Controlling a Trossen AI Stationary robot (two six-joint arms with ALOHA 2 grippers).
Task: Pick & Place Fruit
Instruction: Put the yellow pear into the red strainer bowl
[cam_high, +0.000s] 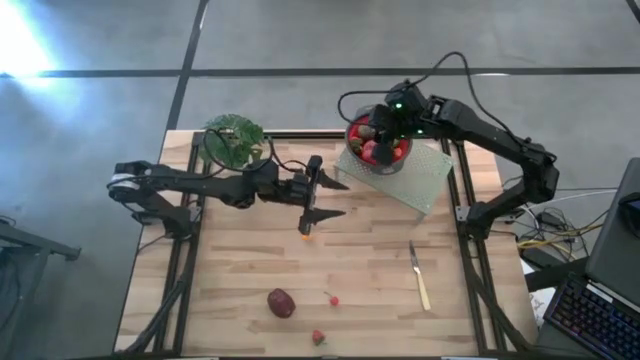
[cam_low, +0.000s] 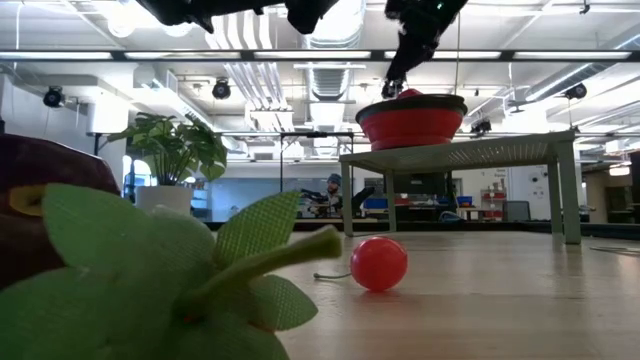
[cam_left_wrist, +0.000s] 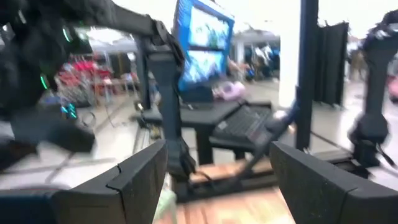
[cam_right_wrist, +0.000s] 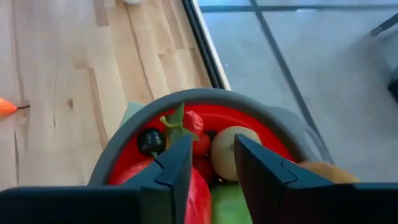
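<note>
My left gripper (cam_high: 332, 199) hovers open above the table's middle, fingers level and pointing toward the right edge; nothing lies between them (cam_left_wrist: 217, 180). A small orange fruit (cam_high: 306, 236) sits on the table just near of it. My right gripper (cam_right_wrist: 212, 171) stands open, pointing down over the red bowl (cam_high: 378, 140), which holds a strawberry (cam_right_wrist: 194, 124), a dark berry (cam_right_wrist: 151, 141), a pale kiwi (cam_right_wrist: 227, 149) and red and green pieces. The bowl rests on a pale riser (cam_high: 425, 175). A maroon plum (cam_high: 281, 302), a cherry (cam_high: 333, 299) and a strawberry (cam_high: 318, 338) lie near the near edge.
A potted plant (cam_high: 235, 140) stands at the far left, close behind my left arm. A pale-handled knife (cam_high: 420, 280) lies toward the right near side. In the low view the strawberry's leaves (cam_low: 200, 280) fill the foreground, with the cherry (cam_low: 378, 262) behind them.
</note>
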